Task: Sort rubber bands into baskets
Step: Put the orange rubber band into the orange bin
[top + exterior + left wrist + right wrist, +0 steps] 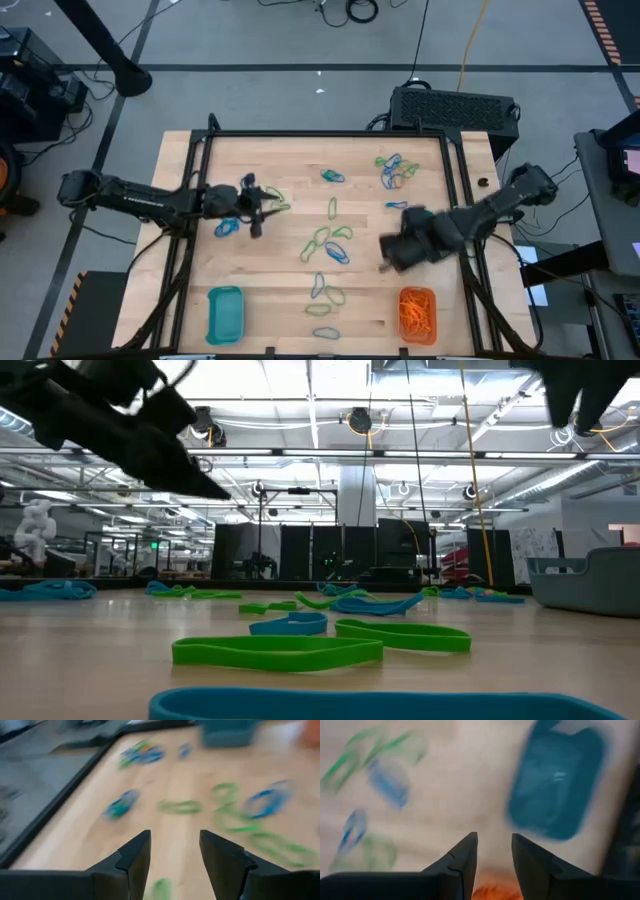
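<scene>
Many green and blue rubber bands (325, 240) lie scattered on the wooden table (290, 290); a cluster (397, 172) lies at the far right. A teal basket (225, 312) stands near the front left. An orange basket (417, 312) at the front right holds orange bands. My left gripper (260, 210) is open above the left bands, with a green band (160, 889) below its fingers. My right gripper (386, 256) is open above the table, just beyond the orange basket. A third basket does not show in the high view.
A black frame (195, 230) borders the table on the left, right and far sides. A greyish basket-like wall (590, 582) shows at the right of the low view. A dark box (455, 108) stands behind the far edge.
</scene>
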Available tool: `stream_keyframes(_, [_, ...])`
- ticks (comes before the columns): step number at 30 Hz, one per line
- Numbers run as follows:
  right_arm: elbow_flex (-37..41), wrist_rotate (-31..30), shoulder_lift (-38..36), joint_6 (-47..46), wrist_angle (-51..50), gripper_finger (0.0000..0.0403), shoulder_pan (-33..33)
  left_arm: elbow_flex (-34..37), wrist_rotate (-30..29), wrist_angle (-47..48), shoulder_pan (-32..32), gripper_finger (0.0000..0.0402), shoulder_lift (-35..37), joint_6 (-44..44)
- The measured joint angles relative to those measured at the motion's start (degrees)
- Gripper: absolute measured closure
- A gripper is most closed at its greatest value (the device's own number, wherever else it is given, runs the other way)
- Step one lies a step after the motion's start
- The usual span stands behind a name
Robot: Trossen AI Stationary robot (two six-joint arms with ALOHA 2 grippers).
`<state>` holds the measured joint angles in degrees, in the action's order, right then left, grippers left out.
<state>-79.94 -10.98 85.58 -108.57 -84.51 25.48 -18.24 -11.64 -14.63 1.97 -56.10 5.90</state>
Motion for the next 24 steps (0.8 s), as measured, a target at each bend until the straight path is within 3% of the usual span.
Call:
stream_keyframes(3, [0.0, -1.3, 0.1, 3.7, -4.9, 0.0298, -7.3, 0.0, -1.8, 1.1, 3.1, 0.0224, 0.0, -2.6])
stream_keyframes(9, [0.1, -2.7, 0.1, 20.7, -2.0, 0.0303, -24.2, 0.0, 6.2, -0.1, 5.2, 0.0224, 0.0, -3.9])
stream_keyframes(13, [2.4, -2.7, 0.1, 30.5, 2.6, 0.0303, -35.3, 0.0, 7.2, 0.0, 5.1, 0.0224, 0.0, -3.9])
stream_keyframes(19, [11.9, -1.0, 0.2, 42.4, 17.8, 0.0303, -49.1, 0.0, 8.3, 1.5, 5.1, 0.0224, 0.0, -4.1])
stream_keyframes(24, [21.4, 1.5, 0.2, 47.9, 32.2, 0.0303, -56.0, 0.0, 9.2, 3.1, 5.1, 0.0224, 0.0, -5.0])
